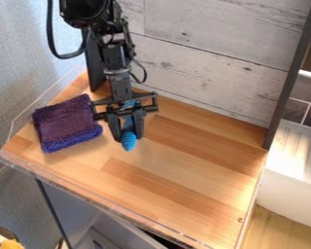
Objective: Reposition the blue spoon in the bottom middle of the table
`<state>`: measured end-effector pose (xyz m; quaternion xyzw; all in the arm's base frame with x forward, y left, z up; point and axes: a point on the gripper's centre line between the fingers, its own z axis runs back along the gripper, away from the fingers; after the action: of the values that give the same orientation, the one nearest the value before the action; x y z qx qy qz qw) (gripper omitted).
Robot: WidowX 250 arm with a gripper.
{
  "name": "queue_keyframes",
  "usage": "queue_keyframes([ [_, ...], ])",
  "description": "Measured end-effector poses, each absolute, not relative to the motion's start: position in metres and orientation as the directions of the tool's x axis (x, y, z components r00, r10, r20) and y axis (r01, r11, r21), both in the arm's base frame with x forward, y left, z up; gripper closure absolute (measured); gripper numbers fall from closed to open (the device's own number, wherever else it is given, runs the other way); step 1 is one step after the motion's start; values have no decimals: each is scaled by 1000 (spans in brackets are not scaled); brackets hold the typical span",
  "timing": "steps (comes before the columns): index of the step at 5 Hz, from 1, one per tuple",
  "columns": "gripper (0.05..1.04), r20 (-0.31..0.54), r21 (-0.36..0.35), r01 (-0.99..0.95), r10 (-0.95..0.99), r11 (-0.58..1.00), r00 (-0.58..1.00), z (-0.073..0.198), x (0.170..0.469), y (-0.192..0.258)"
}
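Nr cloth (66,122), gripper (128,136) prob. grips blue spoon (128,142)

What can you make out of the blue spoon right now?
The blue spoon is bright blue, perhaps plastic, with a rounded, ridged-looking end pointing toward the table's front edge. A narrower blue stretch runs back beneath the gripper, which partly hides it; I can't make out a bowl. It's right of the purple cloth in the view, not touching it. Whether it's gripped or resting on the table, I can't tell.
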<state>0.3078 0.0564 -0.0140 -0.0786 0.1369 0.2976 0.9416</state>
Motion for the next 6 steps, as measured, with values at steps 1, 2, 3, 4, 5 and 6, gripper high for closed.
queue_keyframes([
  [1,641,-305,-75,-596,551,800,777,-15,312,60],
  [2,641,-322,-66,-589,541,806,777,-21,303,57],
  [3,641,-342,-65,-557,506,828,792,-29,290,44],
  [4,641,-321,-76,-490,444,868,836,-30,283,24],
  [5,568,-245,-71,-445,417,893,875,-36,275,21],
  [6,259,-213,-23,-464,450,885,868,-41,273,27],
])
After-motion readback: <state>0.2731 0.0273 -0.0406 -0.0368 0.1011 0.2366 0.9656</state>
